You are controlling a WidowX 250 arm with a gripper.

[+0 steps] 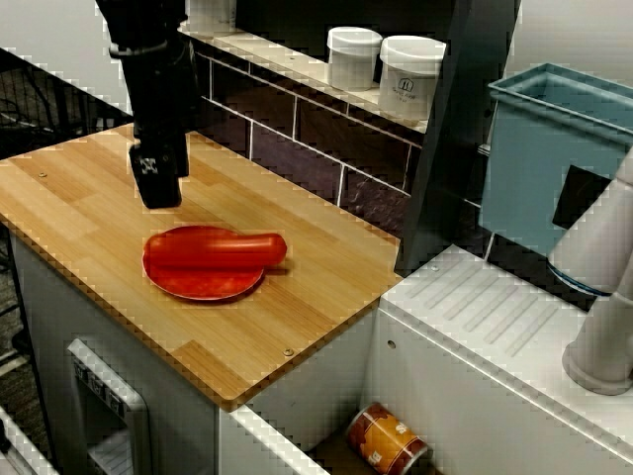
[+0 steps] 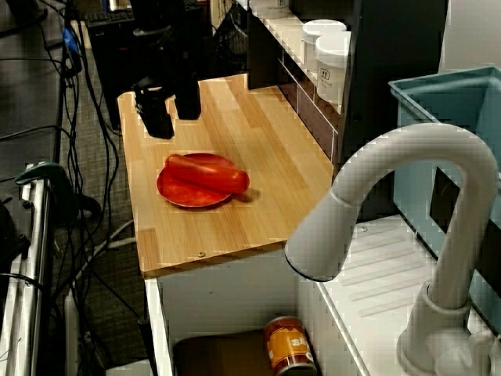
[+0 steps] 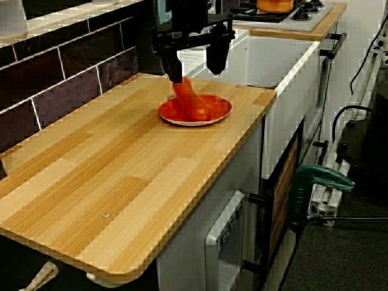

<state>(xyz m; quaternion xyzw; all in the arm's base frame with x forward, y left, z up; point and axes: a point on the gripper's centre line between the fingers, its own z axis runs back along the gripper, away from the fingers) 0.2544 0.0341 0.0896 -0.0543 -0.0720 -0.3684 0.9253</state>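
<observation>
Black gripper (image 2: 174, 124), glossy red sausage (image 1: 223, 250), red plate (image 1: 193, 285), light wood counter (image 1: 89, 198) with plank stripes, dark brown tiles (image 1: 297, 129) with white grout, white jars (image 1: 353, 57), teal bin (image 1: 539, 168), white faucet (image 2: 407, 172), orange-and-yellow can (image 1: 386, 440), green clamp (image 3: 318, 182), white cabinet fronts (image 1: 326, 381).

Front view: high and close, looks down across the wooden counter (image 1: 297, 297).
Faucet-side view: sits behind the faucet (image 2: 407, 157), looks along the counter.
Far-end view: high, faces the sink (image 3: 285, 66).
All three share the counter and the red plate (image 3: 221, 110).

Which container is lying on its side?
The orange can down in the sink; the two white jars on the ledge stand upright.
</observation>
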